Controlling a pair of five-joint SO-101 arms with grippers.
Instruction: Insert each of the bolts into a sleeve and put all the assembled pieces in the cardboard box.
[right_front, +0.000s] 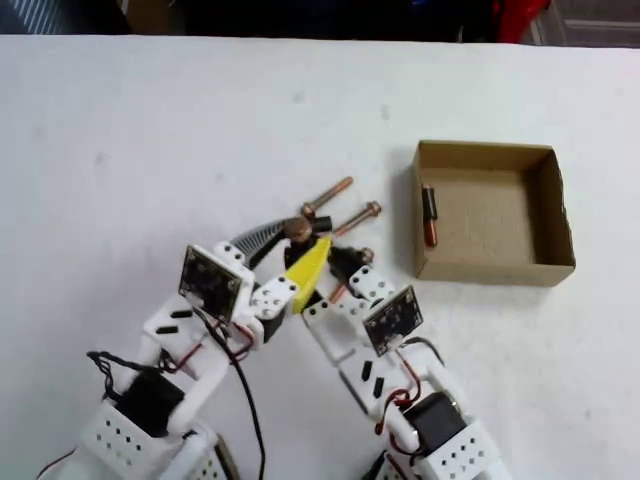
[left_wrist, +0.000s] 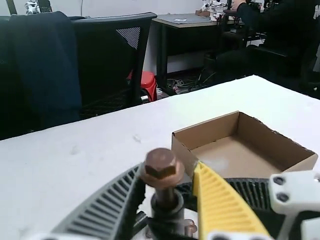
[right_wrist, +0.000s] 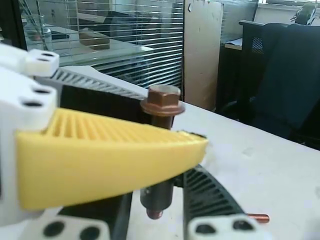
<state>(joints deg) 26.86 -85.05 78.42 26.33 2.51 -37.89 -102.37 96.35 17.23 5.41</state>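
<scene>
My left gripper (right_front: 298, 240), with one grey and one yellow finger, is open around a copper bolt (left_wrist: 161, 170) just under its hex head. A black sleeve (right_wrist: 157, 192) surrounds the bolt's shaft, and the copper tip pokes out below. My right gripper (right_wrist: 157, 202), with black fingers, is closed on that sleeve from the opposite side (right_front: 335, 262). Two loose bolts (right_front: 327, 197) (right_front: 357, 218) lie on the table just beyond the grippers. The cardboard box (right_front: 490, 270) stands to the right, with one assembled piece (right_front: 429, 215) lying along its left wall.
Both arms meet at the table's middle front, a short way left of the box (left_wrist: 205, 132). Another bolt (right_wrist: 252, 217) lies on the white table near the right gripper. Chairs and desks stand beyond the far edge.
</scene>
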